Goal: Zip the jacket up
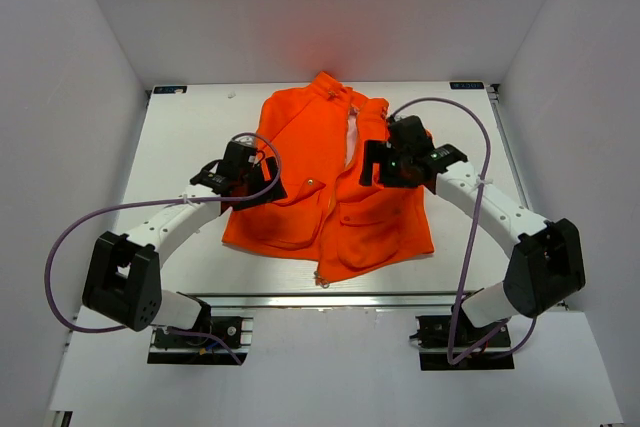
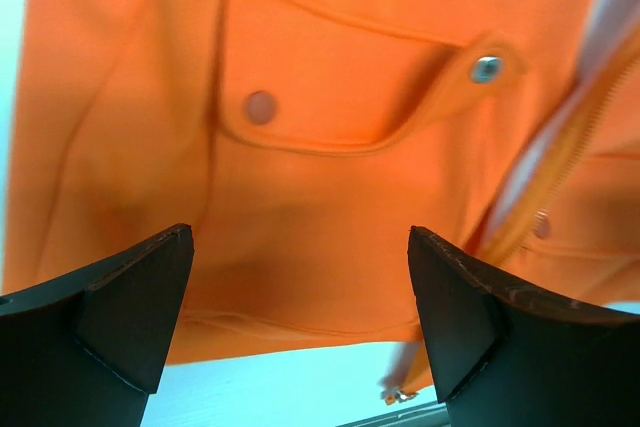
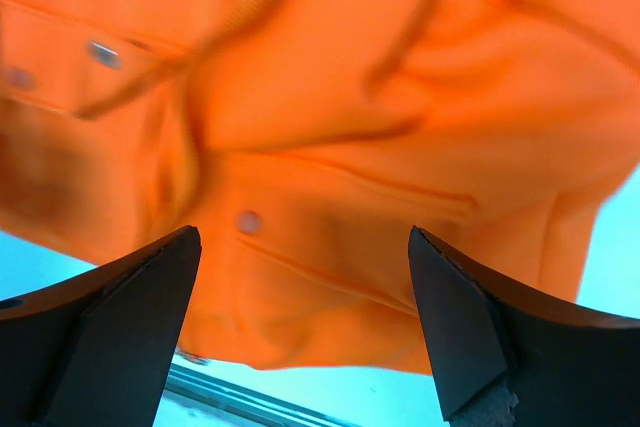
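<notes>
The orange jacket (image 1: 335,192) lies flat on the white table (image 1: 180,147), collar at the far side, hem toward me. Its front stands apart near the collar, where pale lining (image 1: 350,139) shows. My left gripper (image 1: 255,185) hovers open over the jacket's left panel. In its wrist view the gripper (image 2: 300,317) frames a flap pocket (image 2: 340,77) with a snap, the zipper (image 2: 560,157) running at the right. My right gripper (image 1: 388,165) hovers open above the right panel. Its wrist view shows the gripper (image 3: 305,317) over the other pocket (image 3: 340,247), nothing between the fingers.
A metal rail (image 1: 330,299) runs along the table's near edge just past the jacket's hem. White walls close in the left, right and far sides. Purple cables (image 1: 470,237) loop from each arm.
</notes>
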You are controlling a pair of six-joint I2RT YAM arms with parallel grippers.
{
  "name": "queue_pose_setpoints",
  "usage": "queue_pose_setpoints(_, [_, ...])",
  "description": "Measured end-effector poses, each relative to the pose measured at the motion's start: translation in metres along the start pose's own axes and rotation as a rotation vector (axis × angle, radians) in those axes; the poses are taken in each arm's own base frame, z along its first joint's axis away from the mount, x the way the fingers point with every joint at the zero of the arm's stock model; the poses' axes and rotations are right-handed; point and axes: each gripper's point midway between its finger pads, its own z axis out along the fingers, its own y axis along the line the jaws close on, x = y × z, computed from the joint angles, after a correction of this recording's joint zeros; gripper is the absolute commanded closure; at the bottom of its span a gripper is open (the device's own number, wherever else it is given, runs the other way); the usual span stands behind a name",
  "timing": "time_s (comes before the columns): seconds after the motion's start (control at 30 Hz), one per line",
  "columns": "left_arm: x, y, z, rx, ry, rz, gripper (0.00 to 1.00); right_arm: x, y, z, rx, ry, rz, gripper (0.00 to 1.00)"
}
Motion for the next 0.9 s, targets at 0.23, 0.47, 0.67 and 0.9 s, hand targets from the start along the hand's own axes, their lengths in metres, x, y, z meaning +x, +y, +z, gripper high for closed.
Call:
queue_pose_setpoints(0.23, [-0.003, -0.019, 0.015, 0.095, 0.016, 0.035, 0.02, 0.059, -0.044, 0.032, 0.081, 0.163, 0.029, 0.11])
queue_pose_setpoints(0.47, [0.012, -0.014, 0.046, 0.070, 0.095, 0.040, 0.02, 0.070, -0.096, 0.079, 0.193, 0.224, 0.110, 0.11])
queue_pose_setpoints(0.67, [0.020, -0.006, 0.059, 0.035, 0.119, 0.033, 0.02, 0.035, -0.127, 0.102, 0.274, 0.148, 0.081, 0.11])
queue_pose_setpoints(0.9, [0.017, 0.011, 0.065, -0.063, 0.101, 0.016, 0.02, -0.007, -0.148, 0.112, 0.270, 0.053, 0.048, 0.11])
